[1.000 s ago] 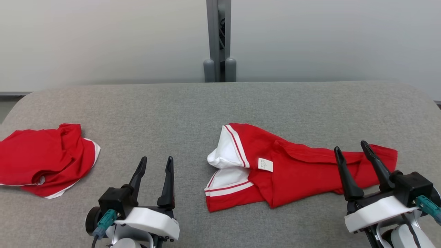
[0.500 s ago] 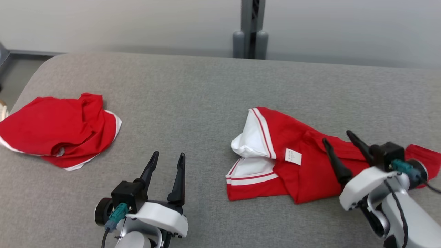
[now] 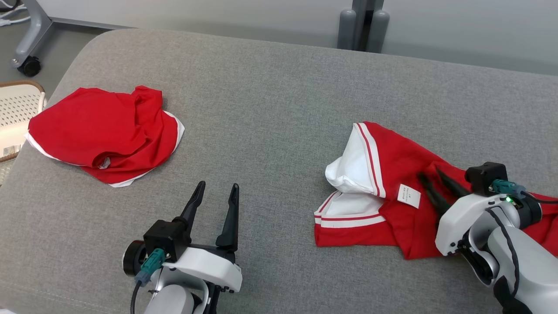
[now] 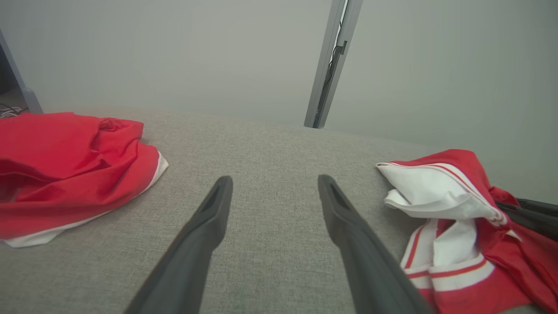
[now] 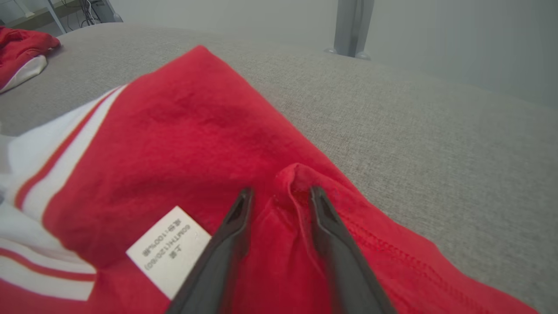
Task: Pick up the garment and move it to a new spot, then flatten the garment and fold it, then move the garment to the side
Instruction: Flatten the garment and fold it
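Red garment (image 5: 183, 131) bunches between parted fingers (image 5: 331, 235) of right gripper (image 5: 279, 194)

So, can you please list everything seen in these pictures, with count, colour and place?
garment: one, red with white striped panels, crumpled on the table's right part
label: one, white, on that garment
second garment: one, red with white edging, crumpled on the table's left part
table: one, grey fabric top, under both garments
basket: one, white, beside the table's left end
post: one, grey, behind the table
castor: one, black, on the floor, far left
left gripper: one, dark fingers, open over bare table
right gripper: one, dark fingers, astride a raised fold of the garment; grip uncertain
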Controlling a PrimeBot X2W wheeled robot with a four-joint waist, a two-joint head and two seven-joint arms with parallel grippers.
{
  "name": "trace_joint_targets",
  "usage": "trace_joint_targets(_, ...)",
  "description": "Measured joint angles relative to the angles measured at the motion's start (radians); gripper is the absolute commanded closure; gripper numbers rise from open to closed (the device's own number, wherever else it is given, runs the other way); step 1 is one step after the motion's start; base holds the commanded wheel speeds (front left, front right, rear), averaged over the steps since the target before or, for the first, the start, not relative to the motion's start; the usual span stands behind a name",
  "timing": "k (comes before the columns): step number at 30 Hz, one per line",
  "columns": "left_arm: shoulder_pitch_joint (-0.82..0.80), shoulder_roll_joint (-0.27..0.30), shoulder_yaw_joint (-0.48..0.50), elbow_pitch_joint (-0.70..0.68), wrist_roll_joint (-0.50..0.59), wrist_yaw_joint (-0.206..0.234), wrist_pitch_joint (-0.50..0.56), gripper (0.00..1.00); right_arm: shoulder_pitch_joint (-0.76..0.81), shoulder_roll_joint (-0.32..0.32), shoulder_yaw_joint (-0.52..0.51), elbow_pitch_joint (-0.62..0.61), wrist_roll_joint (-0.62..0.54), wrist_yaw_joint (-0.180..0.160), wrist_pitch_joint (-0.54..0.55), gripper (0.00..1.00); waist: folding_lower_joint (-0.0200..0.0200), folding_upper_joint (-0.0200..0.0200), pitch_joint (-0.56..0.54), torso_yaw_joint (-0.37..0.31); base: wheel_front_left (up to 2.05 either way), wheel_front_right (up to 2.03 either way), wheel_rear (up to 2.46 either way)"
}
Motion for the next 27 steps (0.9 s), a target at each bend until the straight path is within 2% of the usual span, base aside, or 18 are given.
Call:
trace_joint_targets(9,-0.008,0.000,-0.001,0.000,-0.005,0.007,0.000,0.00,-0.066,-0.033,0.054,0.004,0.068,0.000,-0.054,1.00,0.0000,0.0000,0.000,-0.014,0.00,0.00,0.00)
trace_joint_targets(15,-0.013,0.000,-0.004,-0.003,-0.007,0.007,0.000,0.00,-0.162,-0.112,0.024,-0.009,0.100,0.000,-0.072,1.00,0.0000,0.0000,0.005,-0.024,0.00,0.00,0.00)
trace_joint_targets(21,-0.020,0.000,-0.012,-0.012,-0.008,0.007,0.000,0.00,-0.287,-0.196,-0.090,0.069,0.129,0.000,-0.081,1.00,0.0001,0.0000,0.032,-0.022,0.00,0.00,0.00)
trace_joint_targets(27,-0.044,0.000,-0.020,-0.016,-0.011,0.006,0.000,0.00,-0.405,-0.230,-0.211,0.256,0.110,0.000,-0.083,1.00,0.0000,0.0000,0.082,-0.001,0.00,0.00,0.00)
